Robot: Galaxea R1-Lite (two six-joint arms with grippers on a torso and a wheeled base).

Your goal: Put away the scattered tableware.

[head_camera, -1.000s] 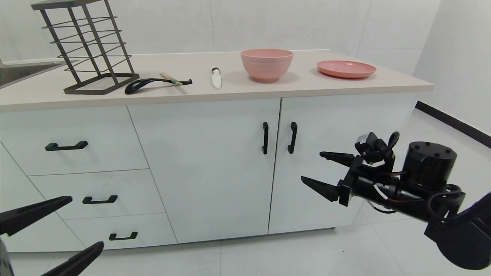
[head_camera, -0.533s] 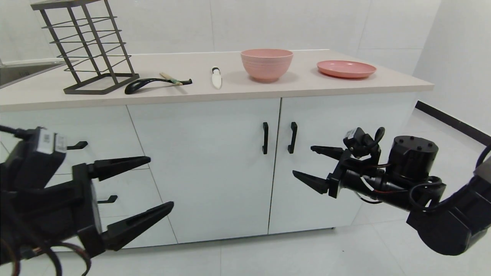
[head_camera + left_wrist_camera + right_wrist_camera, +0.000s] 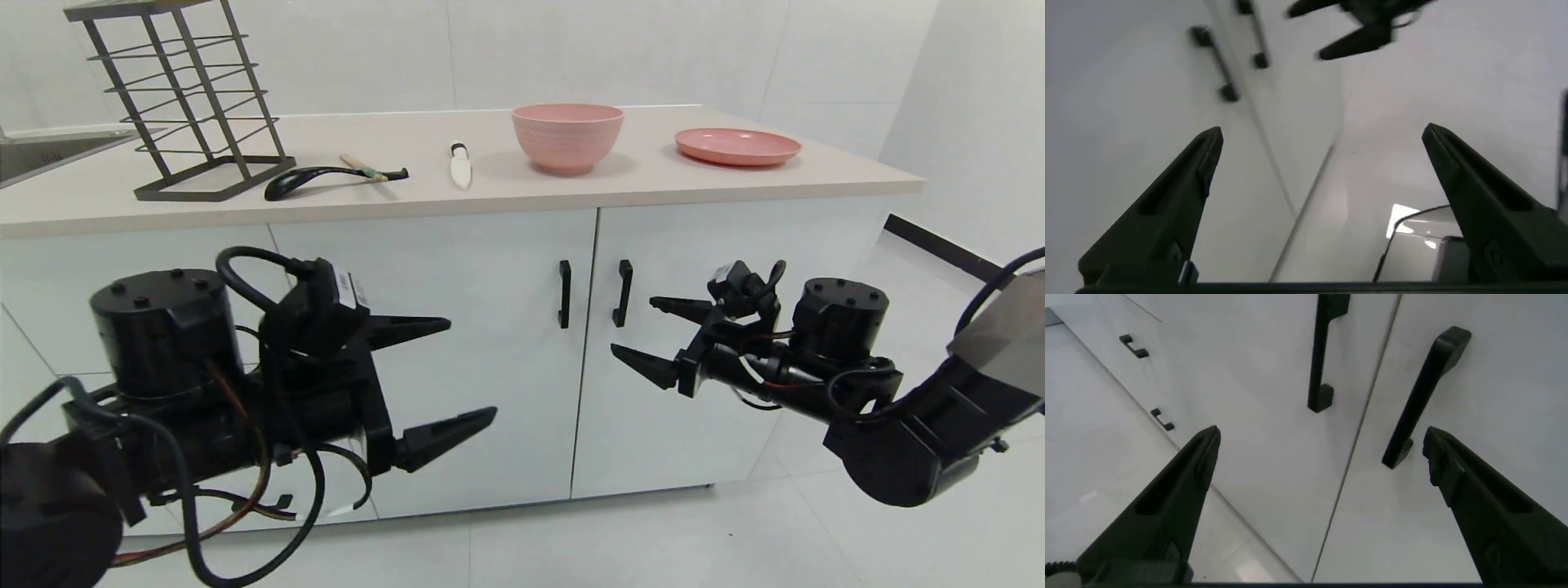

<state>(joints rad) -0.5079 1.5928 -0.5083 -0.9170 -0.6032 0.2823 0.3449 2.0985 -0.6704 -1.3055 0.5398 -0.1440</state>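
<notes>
Scattered tableware lies untouched along the bench (image 3: 637, 186). A pink bowl (image 3: 567, 135) sits near the middle, a pink plate (image 3: 737, 146) well apart toward the right end, and a white knife (image 3: 461, 167) just left of the bowl. Farther left are a black spoon (image 3: 326, 171) and chopsticks (image 3: 364, 167), which lie across or against the spoon's handle; the head view does not settle which. Both are beside the foot of an empty wire rack (image 3: 188, 98), whose slanted slots look meant for plates and which stands next to the sink (image 3: 49, 151). Below bench level, both arms are held in front of the white cabinet doors (image 3: 490, 269), and neither carries anything. The left gripper (image 3: 472, 367) has its fingers spread wide before the left door. The right gripper (image 3: 631, 327) is likewise released, its tips pointing at the pair of black handles (image 3: 624, 292) where the doors meet, near them but not touching. The right wrist view looks straight between its parted fingers at those handles. That suggests the arm is lined up to pull a door, perhaps so dishes can go inside. Equally, the low, open posture may be a ready stance ahead of a reach up to the bench, where every piece has yet to be put away.
</notes>
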